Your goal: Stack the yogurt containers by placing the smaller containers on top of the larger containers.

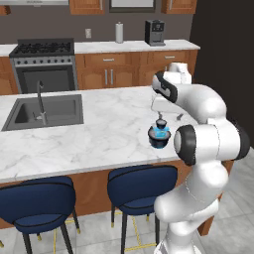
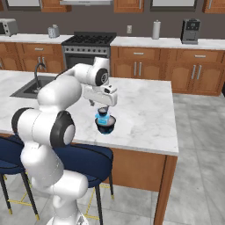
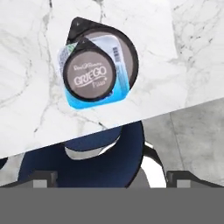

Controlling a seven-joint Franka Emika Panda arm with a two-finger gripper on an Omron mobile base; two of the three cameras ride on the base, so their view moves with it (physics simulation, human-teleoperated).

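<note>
The stack was up: the tiny dark cup (image 3: pixel 89 75) sat on the light-blue cup (image 3: pixel 100 97), which sat on the wide dark tub (image 3: pixel 124 52), all three on the marble surface (image 1: pixel 89 139) close to its near edge, above a blue stool (image 3: pixel 83 162). From the hand view the three didn't line up; the small ones sat off toward one side of the tub's dark top rather than centred. That was the worry, as I judged it: a tower this narrow near the edge could topple if the fingers clipped the top cup on the way out, and a fall could carry it off the surface. The tool (image 2: pixel 102 107) hung higher than the top cup and off to its near-edge side, jaws spread wide and gripping nothing. The arm reached out from the base, elbow high, wrist bent so the hand pointed straight down.
</note>
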